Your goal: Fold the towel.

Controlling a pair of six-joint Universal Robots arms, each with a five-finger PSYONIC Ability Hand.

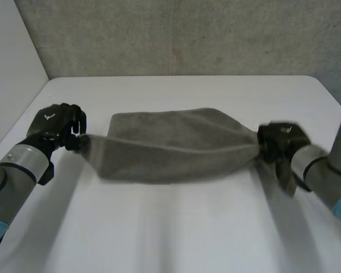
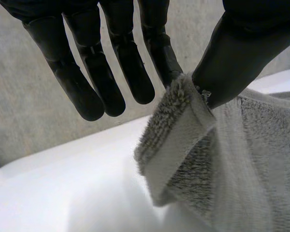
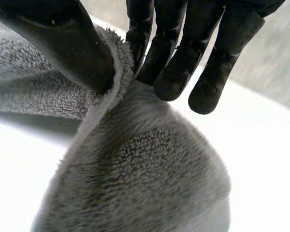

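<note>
Between left robot hand and right robot hand, towel stretches, pinched.

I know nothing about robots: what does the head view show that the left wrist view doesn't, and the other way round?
Head view: the whole towel stretched between the left hand and the right hand, one at each end, plus both arms. Left wrist view: the grip up close, the thumb and one finger pinching the towel's hemmed corner, the other fingers straight and off the cloth. Shared: the left hand, the towel, the white table and the grey wall.
</note>
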